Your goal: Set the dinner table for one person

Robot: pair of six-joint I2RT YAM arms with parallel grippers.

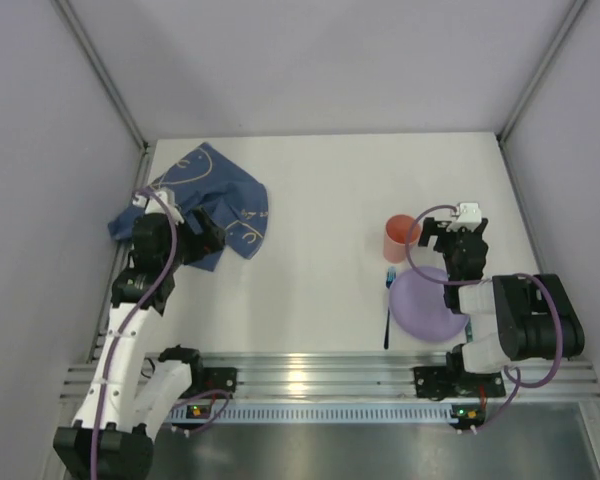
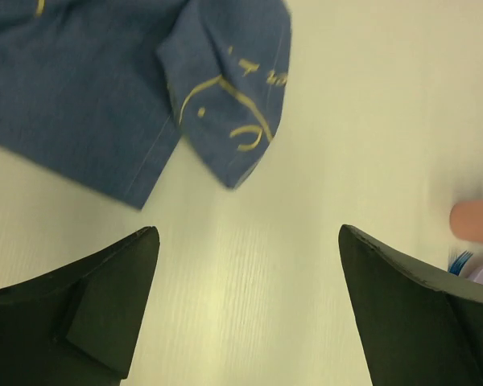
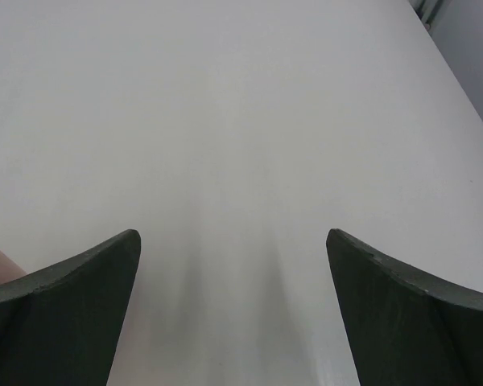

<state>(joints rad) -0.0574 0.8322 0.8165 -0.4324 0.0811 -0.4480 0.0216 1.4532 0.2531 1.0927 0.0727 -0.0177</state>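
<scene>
Both jaw pairs stand apart, empty: crumpled blue cloth mat (image 2: pixel 88 88) lies just beyond left gripper (image 2: pixel 249 233), by the tabletop (image 1: pixel 320 200) left edge, well apart from right gripper (image 3: pixel 233 237).

Cloth mat (image 1: pixel 235 205) lies on the far left part of the dinner table (image 1: pixel 330 190), close to the left edge. Cup (image 1: pixel 400 238) stands upright right of centre, well apart from the mat. Plate (image 1: pixel 425 305) sits just near of the cup, by the near right edge. Fork (image 1: pixel 388 305) lies just left of the plate, head toward the cup, handle pointing near. All rest directly on the table.
</scene>
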